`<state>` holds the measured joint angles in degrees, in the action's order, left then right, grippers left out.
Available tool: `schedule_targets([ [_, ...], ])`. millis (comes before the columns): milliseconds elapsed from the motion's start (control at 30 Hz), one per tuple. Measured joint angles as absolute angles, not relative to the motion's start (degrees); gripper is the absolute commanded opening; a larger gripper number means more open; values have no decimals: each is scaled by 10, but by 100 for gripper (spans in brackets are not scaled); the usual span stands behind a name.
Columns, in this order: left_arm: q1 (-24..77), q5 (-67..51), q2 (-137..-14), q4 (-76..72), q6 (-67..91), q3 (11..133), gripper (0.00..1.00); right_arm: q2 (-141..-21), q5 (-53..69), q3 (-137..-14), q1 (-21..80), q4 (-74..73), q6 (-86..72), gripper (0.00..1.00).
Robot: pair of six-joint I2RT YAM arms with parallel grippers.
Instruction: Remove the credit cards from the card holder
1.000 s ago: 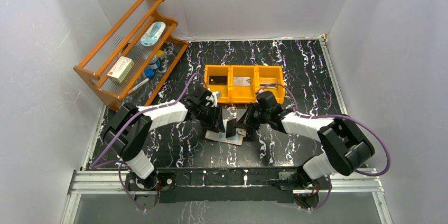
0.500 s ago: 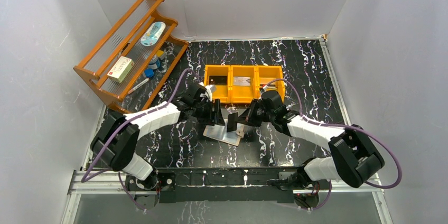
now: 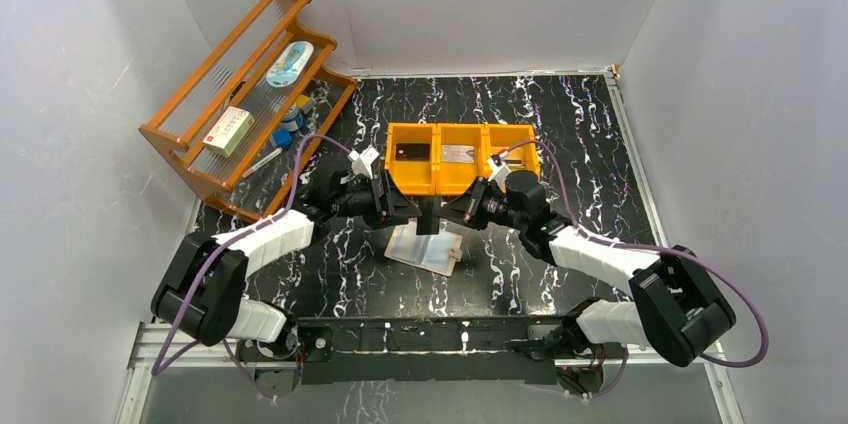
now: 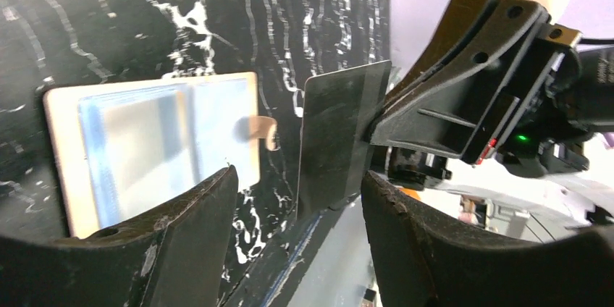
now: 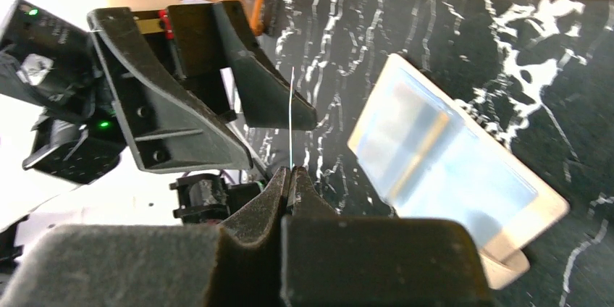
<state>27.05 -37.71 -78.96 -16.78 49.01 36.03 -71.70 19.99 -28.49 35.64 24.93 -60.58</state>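
Just in front of the orange tray (image 3: 462, 127), the right gripper (image 5: 291, 178) is clenched on one edge of a dark card (image 4: 337, 140), holding it upright above the counter (image 3: 570, 144). The left gripper (image 4: 297, 202) is released, with its two fingers standing apart on either side of the card; whether either finger touches the card cannot be told. From the right wrist the card shows only as a thin edge-on line, and from above most of it shows as a dark rectangle between the two grippers. The card holder (image 4: 148, 148) lies open and flat on the counter, just on the arms' side of the grippers, with its shiny sleeves facing up and its little tab (image 4: 262, 132) sticking out. The sleeves are blurred, so what they hold cannot be made out. All three tray compartments hold flat things too small to identify.
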Motion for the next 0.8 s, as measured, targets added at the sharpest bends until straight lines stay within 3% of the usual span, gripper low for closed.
schedule_targets([
  [200, 267, -431, -790, -255, 535, 355, 57, -716, 225, -284, 356, 310, -623, 0],
  [533, 263, -477, -803, -357, 592, 341, 33, -731, 254, -263, 355, 391, -663, 0],
  [800, 263, -484, -804, -377, 607, 332, 20, -733, 261, -263, 345, 409, -675, 0],
])
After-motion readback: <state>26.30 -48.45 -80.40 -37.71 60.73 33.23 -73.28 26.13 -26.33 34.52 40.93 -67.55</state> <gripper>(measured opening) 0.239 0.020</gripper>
